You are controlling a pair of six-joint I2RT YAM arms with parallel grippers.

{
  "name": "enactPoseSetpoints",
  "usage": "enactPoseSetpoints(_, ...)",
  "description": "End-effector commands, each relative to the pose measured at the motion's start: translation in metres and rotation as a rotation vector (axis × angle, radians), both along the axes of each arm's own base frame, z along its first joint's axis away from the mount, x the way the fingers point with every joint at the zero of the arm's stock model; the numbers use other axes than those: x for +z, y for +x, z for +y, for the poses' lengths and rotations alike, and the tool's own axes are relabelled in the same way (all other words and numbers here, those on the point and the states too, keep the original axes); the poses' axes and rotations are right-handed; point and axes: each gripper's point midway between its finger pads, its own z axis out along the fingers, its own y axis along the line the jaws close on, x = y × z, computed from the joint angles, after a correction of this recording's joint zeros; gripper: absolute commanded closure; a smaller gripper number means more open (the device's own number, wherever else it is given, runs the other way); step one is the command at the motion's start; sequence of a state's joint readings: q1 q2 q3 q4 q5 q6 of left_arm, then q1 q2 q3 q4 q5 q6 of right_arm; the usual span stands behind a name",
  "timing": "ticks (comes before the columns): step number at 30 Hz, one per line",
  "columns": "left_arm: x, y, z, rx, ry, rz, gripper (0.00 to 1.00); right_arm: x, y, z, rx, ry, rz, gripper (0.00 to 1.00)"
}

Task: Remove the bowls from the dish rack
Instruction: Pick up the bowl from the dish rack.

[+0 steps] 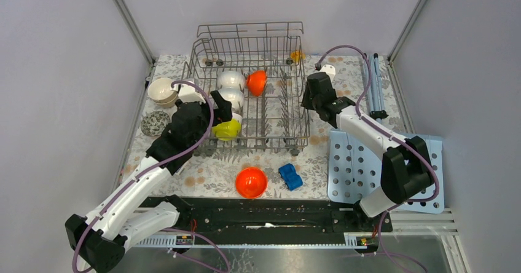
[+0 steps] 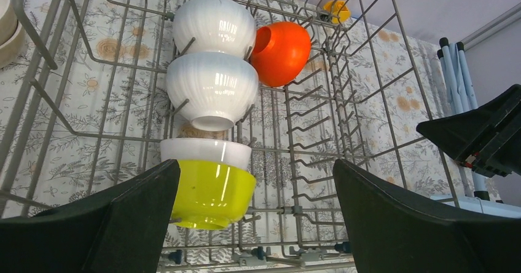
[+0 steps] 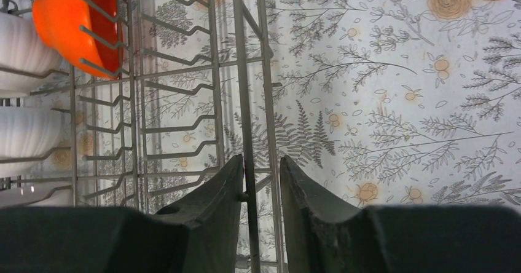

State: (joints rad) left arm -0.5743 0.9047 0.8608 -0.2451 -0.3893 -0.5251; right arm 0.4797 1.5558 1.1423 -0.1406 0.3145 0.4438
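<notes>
The grey wire dish rack [image 1: 279, 116] holds two white bowls [image 1: 231, 79] [image 2: 212, 88], an orange bowl [image 1: 257, 82] [image 3: 77, 24] and, at the near left, a yellow-green bowl [image 1: 226, 130] [image 2: 209, 193] nested under a white one. My left gripper [image 1: 222, 110] [image 2: 255, 168] stands wide open over the rack with the yellow-green bowl beside its left finger and nothing held. My right gripper [image 1: 310, 98] [image 3: 261, 162] straddles the rack's right wall. Its jaws are narrowly apart: the left finger touches a wire and a slim gap shows at the right finger. Outside the rack lie an orange bowl [image 1: 250, 182], a beige bowl [image 1: 163, 91] and a patterned bowl [image 1: 155, 123].
A blue object lies beside the orange bowl in front of the rack. A light-blue perforated board [image 1: 356, 174] lies at the right under the right arm. A small yellow object [image 1: 297, 56] sits at the rack's far right corner. Enclosure walls close in on both sides.
</notes>
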Motion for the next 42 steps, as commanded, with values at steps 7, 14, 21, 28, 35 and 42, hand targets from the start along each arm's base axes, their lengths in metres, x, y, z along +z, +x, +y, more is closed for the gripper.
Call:
enactPoseSetpoints(7,0.006,0.003,-0.006,-0.01,-0.037,-0.023,0.01,0.013,0.014,-0.066,-0.199,0.001,-0.035,0.68)
enactPoseSetpoints(14,-0.002,0.007,-0.003,0.02,-0.021,-0.001,0.01,0.026,0.012,-0.06,-0.16,0.064,-0.065,0.43)
enactPoseSetpoints(21,-0.007,0.01,0.01,0.103,0.001,0.016,0.01,0.089,-0.001,-0.038,-0.071,0.174,-0.182,0.2)
enactPoseSetpoints(28,-0.01,0.011,0.014,0.127,0.02,0.027,0.01,0.153,-0.043,0.062,0.362,0.28,-0.319,0.21)
enactPoseSetpoints(35,-0.008,0.011,0.02,0.145,0.047,0.018,0.01,0.141,-0.031,0.122,0.474,0.397,-0.283,0.23)
enactPoseSetpoints(42,-0.007,0.01,0.039,0.239,0.072,0.018,0.01,0.108,0.01,0.148,0.316,0.361,-0.235,0.17)
